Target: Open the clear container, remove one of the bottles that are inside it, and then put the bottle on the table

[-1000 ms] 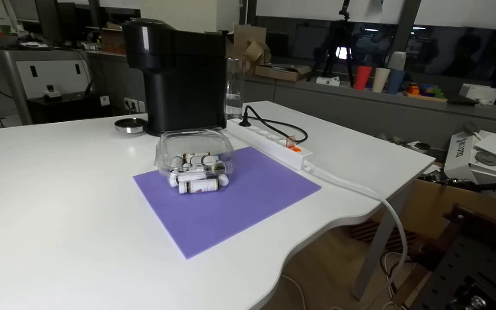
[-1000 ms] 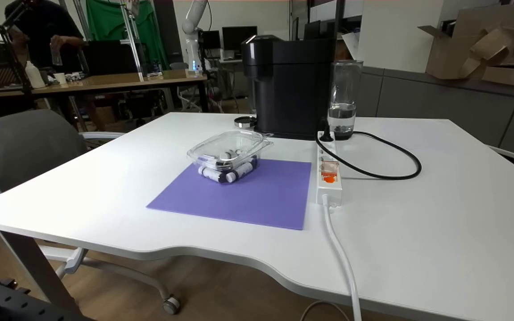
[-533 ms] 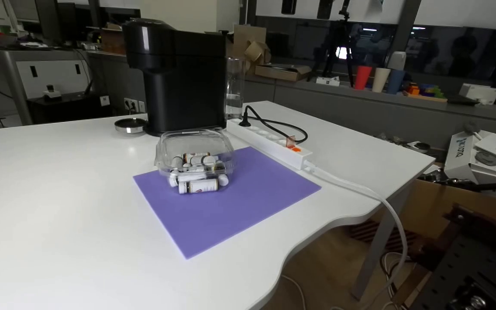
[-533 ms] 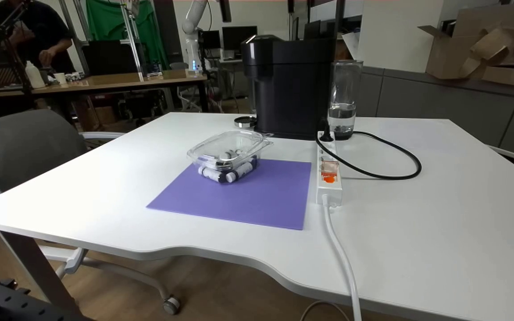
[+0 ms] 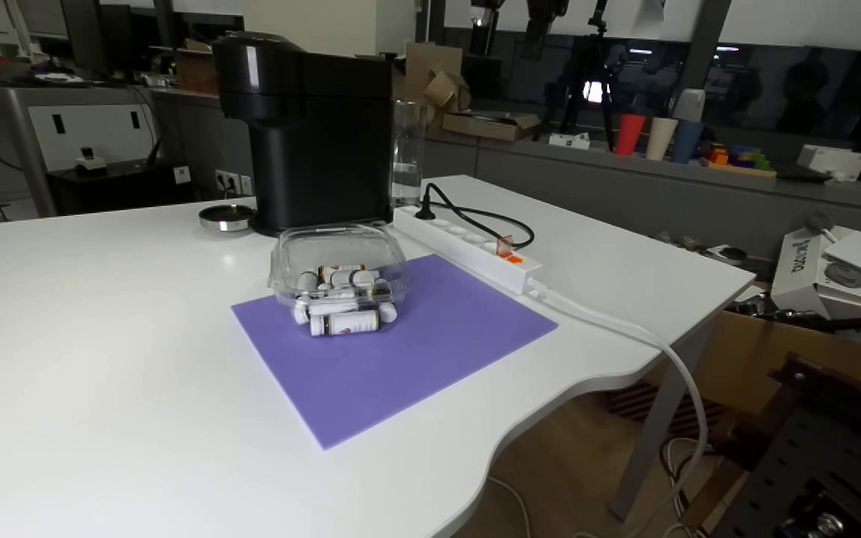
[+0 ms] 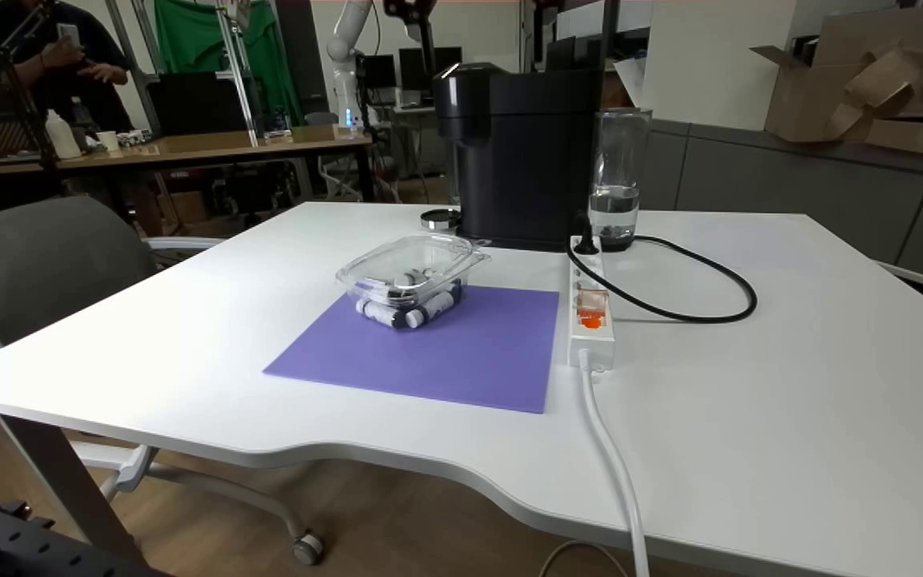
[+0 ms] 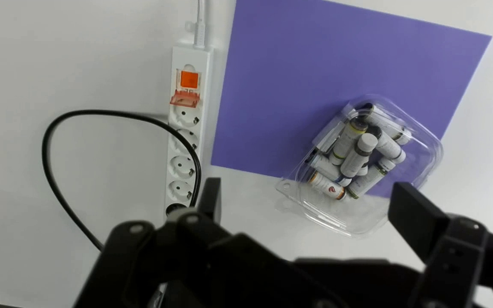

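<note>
The clear container [image 5: 341, 240] lies on the purple mat and partly on the white table [image 5: 139, 336]; it shows in both exterior views [image 6: 405, 260]. Its lid appears shut. In the wrist view, the container [image 7: 357, 220] has a corner tab at its left. Several small white bottles [image 7: 359, 156] lie jumbled inside; they also show in both exterior views [image 5: 344, 323] [image 6: 433, 306]. My gripper [image 7: 308, 199] is open and empty, fingers wide apart, the container beyond them. In both exterior views the gripper [image 5: 511, 37] [image 6: 484, 52] hangs at the top edge, high above the table.
A purple mat [image 5: 415, 359] lies under the container. A black machine [image 5: 318, 142] stands behind it, with a glass [image 6: 618, 176] beside it and a small round metal dish [image 5: 226, 217] in front. A white power strip [image 7: 188, 119] with a black cable [image 7: 101, 112] lies beside the mat.
My gripper has come down into view at the top of both exterior views, with its fingers apart. The container and bottles have not moved. A person in the background has shifted.
</note>
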Tool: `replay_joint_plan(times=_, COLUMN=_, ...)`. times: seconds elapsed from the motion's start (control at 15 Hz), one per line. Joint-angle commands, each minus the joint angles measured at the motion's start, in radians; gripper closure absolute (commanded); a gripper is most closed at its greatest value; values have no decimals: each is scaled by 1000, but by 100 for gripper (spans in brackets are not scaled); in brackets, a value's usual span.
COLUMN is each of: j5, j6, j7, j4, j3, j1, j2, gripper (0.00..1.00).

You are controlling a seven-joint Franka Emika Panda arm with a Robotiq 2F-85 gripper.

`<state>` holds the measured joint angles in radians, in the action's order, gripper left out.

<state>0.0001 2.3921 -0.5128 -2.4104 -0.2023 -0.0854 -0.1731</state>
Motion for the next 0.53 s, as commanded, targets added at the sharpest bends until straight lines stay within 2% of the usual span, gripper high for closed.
replay_joint_plan(times=0.0, j5=159, j6=49, j7=-264, j4=99, j3=-29, j1=26, j2=165, gripper=0)
replay_joint_plan(times=0.27, j5=373, j6=-26, j7=-567, j4=222, j3=30, j1=-25, j2=318, gripper=0)
replay_joint_plan(times=0.33, j5=387, j6=-48, j7=-604, j4=256, j3=44, j1=-42, j2=357, gripper=0)
replay_joint_plan(times=0.4, j5=380, j6=-72, j7=-581, j4=281, j3=53, j1=-56, j2=381, gripper=0)
replay_joint_plan(times=0.47, j5=353, j6=-10, j7=-548, j4=191, j3=63, j1=-53, j2=315, gripper=0)
